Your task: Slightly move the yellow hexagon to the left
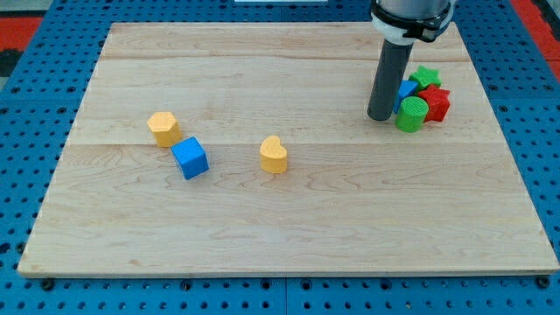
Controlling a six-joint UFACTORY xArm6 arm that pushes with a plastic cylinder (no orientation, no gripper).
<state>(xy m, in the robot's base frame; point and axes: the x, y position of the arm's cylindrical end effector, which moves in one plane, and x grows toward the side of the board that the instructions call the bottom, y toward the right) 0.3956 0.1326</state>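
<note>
A yellow hexagon (164,128) lies on the wooden board at the view's left. A blue cube (190,158) sits just below and right of it, almost touching. A yellow heart-shaped block (274,155) lies near the board's middle. My tip (380,117) stands at the view's upper right, far from the yellow hexagon and right beside a green cylinder (410,114). The rod is upright and partly hides a small blue block (408,88).
A cluster at the view's upper right holds the green cylinder, a red block (437,103), a green star (426,76) and the small blue block. The wooden board (289,227) rests on a blue pegboard surface (26,149).
</note>
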